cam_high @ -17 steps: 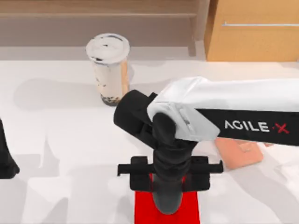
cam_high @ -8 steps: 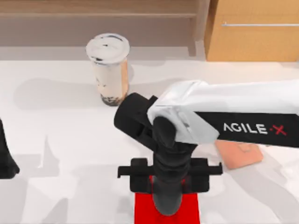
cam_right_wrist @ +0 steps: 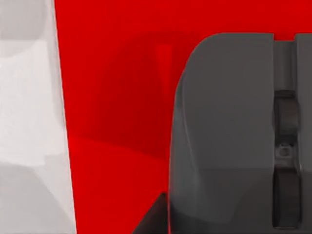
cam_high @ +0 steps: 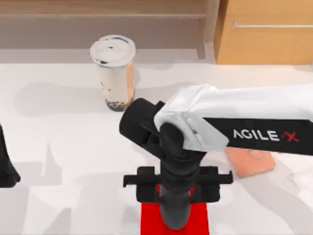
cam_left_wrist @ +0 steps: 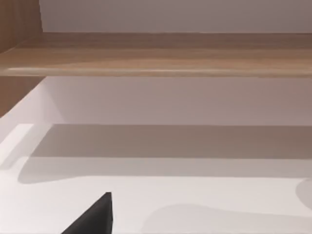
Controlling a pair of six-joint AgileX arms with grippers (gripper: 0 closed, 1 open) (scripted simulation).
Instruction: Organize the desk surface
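The right gripper (cam_high: 174, 218) has lowered the grey mouse (cam_right_wrist: 224, 136) it holds slightly toward the red mat (cam_high: 198, 223) at the near edge of the worktop (cam_high: 73, 147). So a placing seems near.

One marking can be read — "AGILE X", printed in white letters with a red X on the black band of the right arm (cam_high: 259, 134). No other text, number or label is legible.
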